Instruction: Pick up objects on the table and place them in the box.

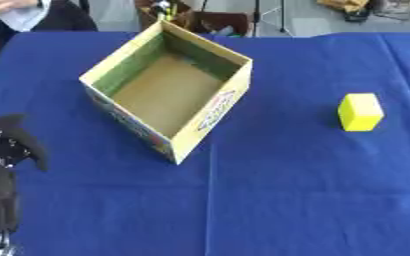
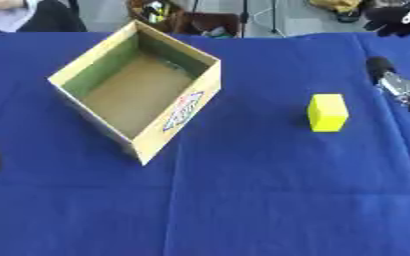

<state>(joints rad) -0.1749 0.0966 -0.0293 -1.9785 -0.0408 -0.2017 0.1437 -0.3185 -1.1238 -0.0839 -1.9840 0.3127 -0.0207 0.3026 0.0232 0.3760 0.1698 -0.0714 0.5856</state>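
My box [image 1: 169,90], upper left of frame, sits empty; yellow block [image 1: 360,112] waits at right, untouched. Left hand [image 1: 7,145] idles relaxed, lower left; right hand [image 2: 399,85], right edge, finger state I cannot tell.

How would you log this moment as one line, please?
box: empty | yellow block: on cloth, right of box | left hand: idle, lower left | right hand: near block

Block [image 1: 360,112] right of box [image 1: 210,116], well apart
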